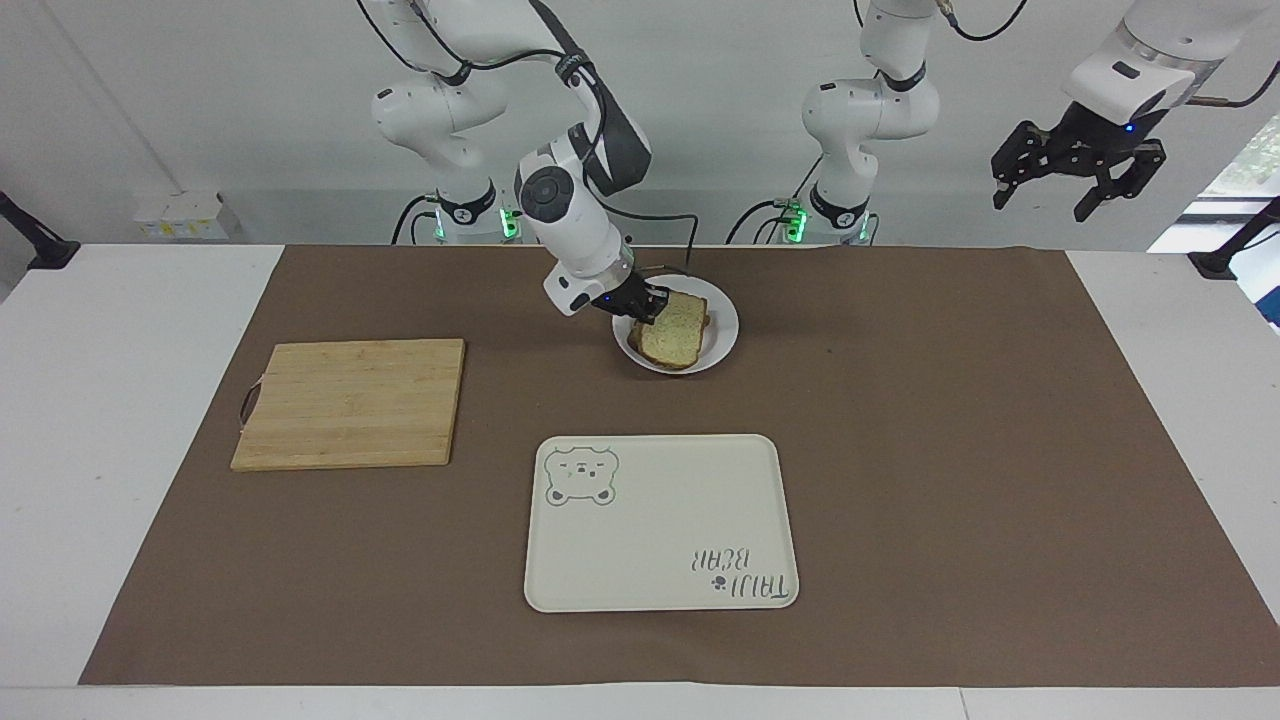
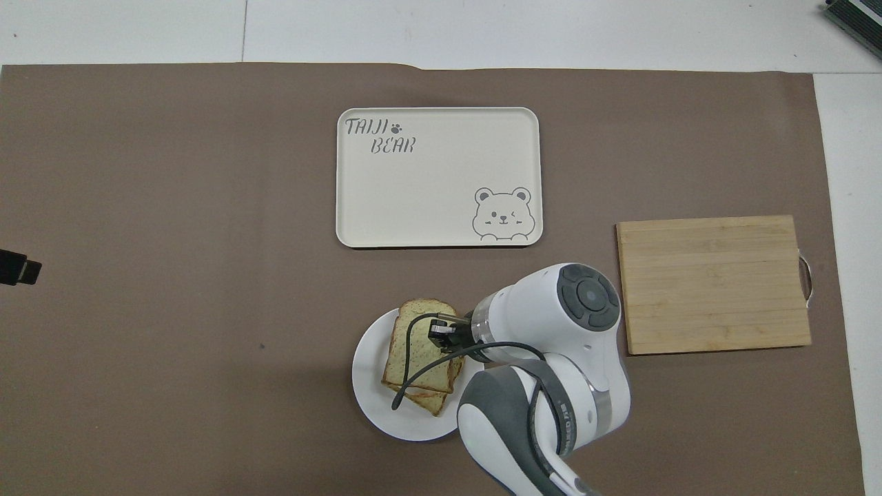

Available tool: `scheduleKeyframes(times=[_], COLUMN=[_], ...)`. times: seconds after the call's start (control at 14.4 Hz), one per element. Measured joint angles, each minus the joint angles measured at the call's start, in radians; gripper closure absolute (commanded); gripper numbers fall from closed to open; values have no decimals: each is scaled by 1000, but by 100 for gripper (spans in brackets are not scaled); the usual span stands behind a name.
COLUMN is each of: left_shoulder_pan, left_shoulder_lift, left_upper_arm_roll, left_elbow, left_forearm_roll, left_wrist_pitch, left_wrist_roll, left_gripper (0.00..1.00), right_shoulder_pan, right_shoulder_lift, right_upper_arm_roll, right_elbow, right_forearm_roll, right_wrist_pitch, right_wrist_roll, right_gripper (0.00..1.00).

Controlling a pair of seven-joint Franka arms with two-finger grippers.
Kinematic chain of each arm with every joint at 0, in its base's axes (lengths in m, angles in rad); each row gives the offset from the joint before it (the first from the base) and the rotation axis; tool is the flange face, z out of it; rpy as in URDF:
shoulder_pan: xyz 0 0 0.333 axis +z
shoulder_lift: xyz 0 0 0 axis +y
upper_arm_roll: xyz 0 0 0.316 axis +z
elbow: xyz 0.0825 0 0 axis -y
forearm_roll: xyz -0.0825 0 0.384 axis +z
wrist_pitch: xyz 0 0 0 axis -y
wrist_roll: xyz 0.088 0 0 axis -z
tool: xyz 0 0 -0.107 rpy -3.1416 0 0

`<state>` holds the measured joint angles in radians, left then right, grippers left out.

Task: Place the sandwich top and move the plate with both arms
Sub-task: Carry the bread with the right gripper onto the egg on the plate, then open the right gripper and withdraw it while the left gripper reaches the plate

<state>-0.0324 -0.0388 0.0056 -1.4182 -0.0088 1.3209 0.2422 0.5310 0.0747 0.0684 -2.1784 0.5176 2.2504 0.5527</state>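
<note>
The sandwich top [image 1: 672, 333], a plain toasted slice, lies over the egg-bearing slice on the small white plate [image 1: 724, 335], close to the robots. My right gripper [image 1: 650, 304] is shut on the slice's edge toward the right arm's end of the table. In the overhead view the sandwich top [image 2: 416, 342] covers the egg, and only a crust edge of the lower slice [image 2: 426, 404] shows on the plate [image 2: 373, 403]. The right gripper [image 2: 441, 331] sits at the slice's edge. My left gripper [image 1: 1075, 180] waits high in the air, open and empty, off the left arm's end of the mat.
A cream rectangular tray with a bear drawing [image 1: 660, 525] lies farther from the robots than the plate; it also shows in the overhead view [image 2: 441, 186]. A wooden cutting board [image 1: 350, 400] lies toward the right arm's end of the table, also in the overhead view [image 2: 713, 282].
</note>
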Motion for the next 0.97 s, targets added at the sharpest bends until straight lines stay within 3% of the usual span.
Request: scheduleKeyframes(times=[0.56, 0.62, 0.69, 0.76, 0.97], left_shoulder_pan=[0, 0, 0, 0, 0], left_shoulder_lift=[-6, -14, -27, -43, -105], left_upper_arm_roll=[0, 0, -1, -1, 1], left_elbow=[-21, -37, -60, -86, -186], left_forearm_roll=[-3, -9, -16, -25, -69], left_wrist_pitch=[-1, -1, 0, 3, 55], left_wrist_roll=[0, 0, 0, 0, 0], left_gripper=[0, 0, 0, 0, 0], right_shoulder_pan=[22, 32, 42, 50, 57], right_shoulder_lift=[-61, -62, -62, -62, -66], right_upper_arm_roll=[-1, 0, 0, 0, -1], right_elbow=[-108, -114, -119, -121, -107], right_forearm_roll=[0, 1, 1, 1, 1], right_wrist_pitch=[73, 90, 109, 118, 123], right_wrist_roll=[240, 272, 304, 340, 412], right_gripper=[100, 84, 16, 0, 0])
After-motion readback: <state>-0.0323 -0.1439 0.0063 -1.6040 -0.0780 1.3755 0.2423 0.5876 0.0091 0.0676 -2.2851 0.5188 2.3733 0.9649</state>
